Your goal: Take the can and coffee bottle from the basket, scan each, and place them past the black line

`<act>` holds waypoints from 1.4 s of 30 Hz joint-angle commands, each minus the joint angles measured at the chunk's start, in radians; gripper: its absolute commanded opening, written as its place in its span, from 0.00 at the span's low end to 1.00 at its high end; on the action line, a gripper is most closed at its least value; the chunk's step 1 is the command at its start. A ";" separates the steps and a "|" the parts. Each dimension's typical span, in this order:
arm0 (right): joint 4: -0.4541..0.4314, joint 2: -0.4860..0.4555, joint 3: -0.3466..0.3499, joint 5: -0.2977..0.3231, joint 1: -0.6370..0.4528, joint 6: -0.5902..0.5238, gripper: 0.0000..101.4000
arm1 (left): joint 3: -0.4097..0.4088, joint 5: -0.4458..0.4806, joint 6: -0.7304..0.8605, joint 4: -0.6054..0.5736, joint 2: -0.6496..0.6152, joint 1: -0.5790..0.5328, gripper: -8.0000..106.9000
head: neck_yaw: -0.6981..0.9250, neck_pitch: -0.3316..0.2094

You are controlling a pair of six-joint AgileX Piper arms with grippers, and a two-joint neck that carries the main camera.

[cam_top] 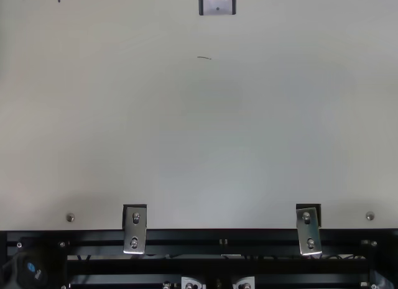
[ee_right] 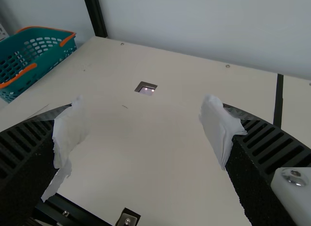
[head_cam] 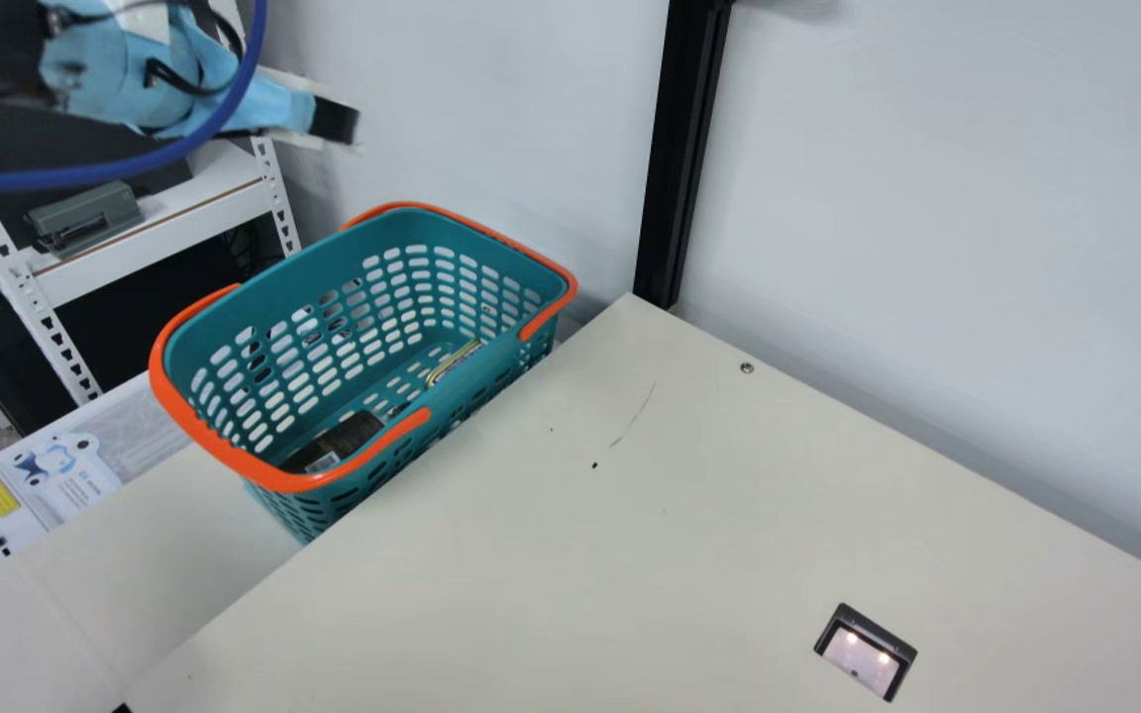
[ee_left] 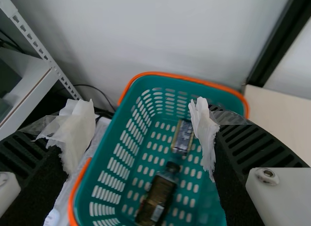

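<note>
**Your Left Claw (head_cam: 335, 121), Spread Wide, Faces a Loaded Basket (head_cam: 333, 259)**

High at the main view's left, your left claw (ee_left: 143, 133) holds its two ribbed fingers well apart, their tips wrapped in white material and clear tape. Your right claw (ee_right: 143, 131), its tips also wrapped in white, is spread just as wide in its wrist view, facing the surface (head_cam: 531, 555). In the left wrist view, the can (ee_left: 182, 136) and the coffee bottle (ee_left: 158, 197) lie on the teal basket's slotted floor, the bottle's dark cap (ee_left: 172, 166) pointing toward the can; you cannot tell whether the two touch. The orange-rimmed basket sits beside the surface's edge. Set into the cream surface is the scanner (head_cam: 863, 662), two bright spots glowing in its window. Well apart from the basket, on the scanner's other side, the black line (ee_right: 278, 102) crosses the surface. Behind, a black post (head_cam: 684, 149) stands upright against the pale wall (head_cam: 947, 198), and a white shelf (head_cam: 159, 243) rises beyond the basket.
</note>
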 commanded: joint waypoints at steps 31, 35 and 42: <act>0.000 0.000 0.000 0.000 0.000 0.000 1.00 | -0.063 -0.106 0.189 0.161 0.573 -0.114 0.85 | 0.019 -0.037; 0.000 0.000 0.000 0.000 0.000 0.000 1.00 | -0.091 -0.114 0.160 0.103 0.640 -0.125 0.85 | 0.019 -0.037; 0.000 0.000 0.000 0.000 0.000 0.000 1.00 | -0.142 -0.118 0.139 0.026 0.755 -0.140 0.85 | 0.019 -0.037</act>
